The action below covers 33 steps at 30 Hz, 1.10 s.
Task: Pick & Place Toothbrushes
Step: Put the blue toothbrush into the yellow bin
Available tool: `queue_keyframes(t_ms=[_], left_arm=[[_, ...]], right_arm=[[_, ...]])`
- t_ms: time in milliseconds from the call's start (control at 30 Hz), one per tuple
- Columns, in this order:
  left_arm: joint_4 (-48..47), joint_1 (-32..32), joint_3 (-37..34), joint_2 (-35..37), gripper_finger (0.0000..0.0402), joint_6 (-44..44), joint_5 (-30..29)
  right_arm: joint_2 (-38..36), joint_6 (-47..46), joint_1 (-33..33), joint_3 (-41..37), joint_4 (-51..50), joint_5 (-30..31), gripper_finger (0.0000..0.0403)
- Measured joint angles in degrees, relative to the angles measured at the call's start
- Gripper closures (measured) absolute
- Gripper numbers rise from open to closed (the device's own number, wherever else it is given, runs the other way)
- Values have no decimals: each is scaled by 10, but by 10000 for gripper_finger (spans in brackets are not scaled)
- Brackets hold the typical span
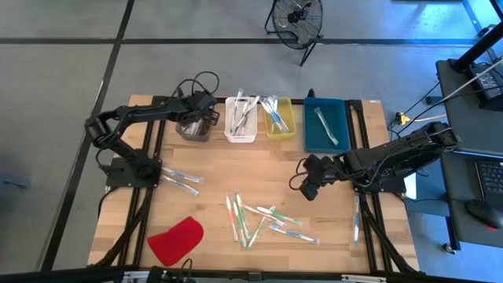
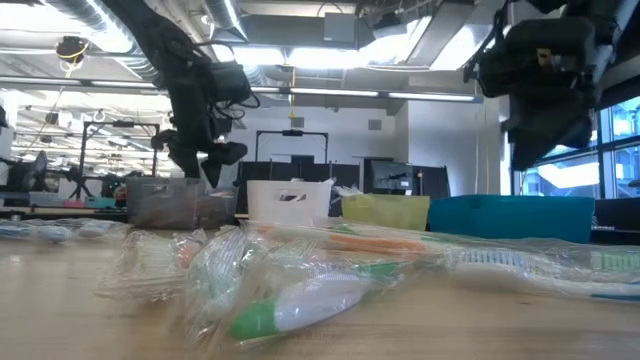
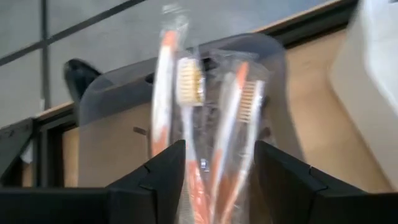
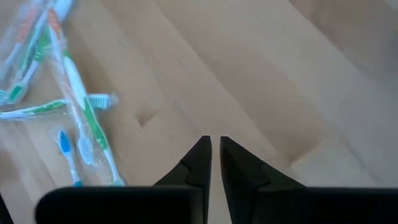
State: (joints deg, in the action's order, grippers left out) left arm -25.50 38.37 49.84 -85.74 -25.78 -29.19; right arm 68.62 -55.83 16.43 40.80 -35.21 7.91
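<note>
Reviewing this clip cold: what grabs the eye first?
The row of four bins along the table's far edge: grey, white, yellow and teal, all with toothbrushes inside. The left pincer hangs open over the grey bin, orange-handled wrapped toothbrushes between its fingers. Loose wrapped toothbrushes lie scattered mid-table beside a flat red cloth piece, the right pincer almost shut above bare wood.
</note>
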Motion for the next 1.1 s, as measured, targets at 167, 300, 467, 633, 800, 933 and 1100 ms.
queue_keyframes(t_ms=[167, 300, 467, 633, 800, 933, 1100], left_arm=[[0, -3, 0, 25, 215, 11, 38], [0, -18, 0, 44, 215, 31, 55], [0, -60, 0, 57, 215, 40, 59], [0, -124, 0, 58, 215, 41, 64], [5, -195, 0, 58, 215, 40, 55], [30, -251, 0, 58, 215, 30, 24], [49, -302, 0, 58, 215, 30, 18]], right_arm=[[0, -81, 28, 0, -19, 0, 379], [0, -145, 54, 0, -38, 0, 385], [0, -219, 84, 0, -80, 0, 390], [0, -289, 107, 0, -113, -24, 387], [0, -350, 134, 0, -120, -51, 383], [0, -405, 157, 0, -120, -63, 386], [0, -477, 185, 0, -121, -80, 397]])
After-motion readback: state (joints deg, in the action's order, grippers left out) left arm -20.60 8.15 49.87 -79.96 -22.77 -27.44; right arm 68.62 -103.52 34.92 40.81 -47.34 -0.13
